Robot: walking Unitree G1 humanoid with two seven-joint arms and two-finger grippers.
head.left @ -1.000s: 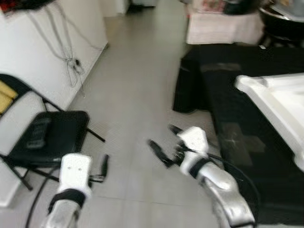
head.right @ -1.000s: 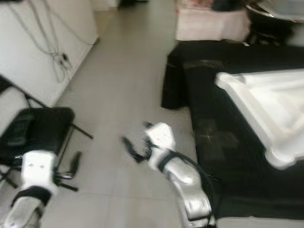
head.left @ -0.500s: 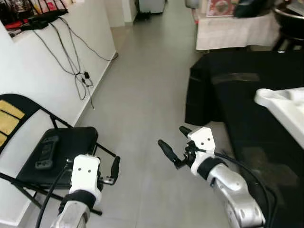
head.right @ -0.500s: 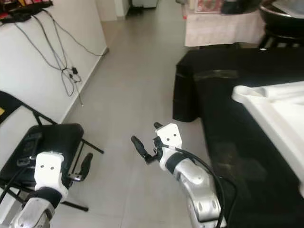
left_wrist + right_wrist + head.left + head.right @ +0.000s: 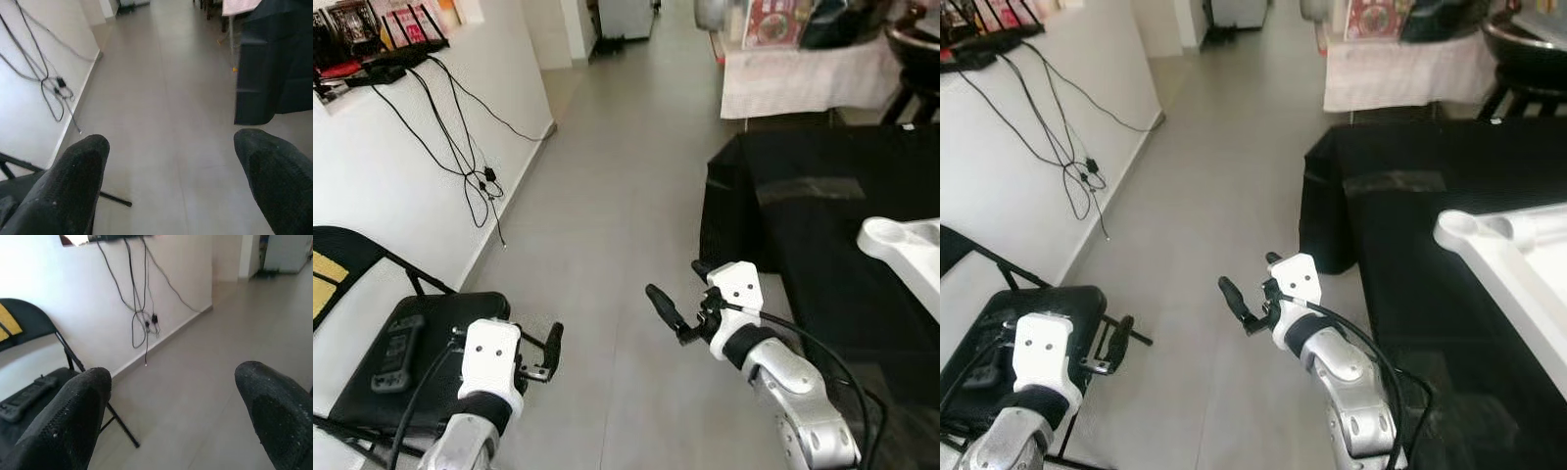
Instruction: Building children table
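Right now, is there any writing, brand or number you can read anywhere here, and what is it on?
No text here can be read.
Red printed box on the far cloth-covered table: print too blurred.
Items on the wall shelf: too small.
Remote on the folding chair: markings too small.

You saw two silver metallic forearms, each ending in a white, box-shaped wrist housing with two small dark screw holes on its upper face and a black band where it met the arm. A black cable (image 5: 822, 357) looped along the right arm, and another ran beside the left. The left gripper (image 5: 551, 345) and right gripper (image 5: 677, 302) each carried two long black fingers (image 5: 68, 188) with rounded, finely dimpled pads.
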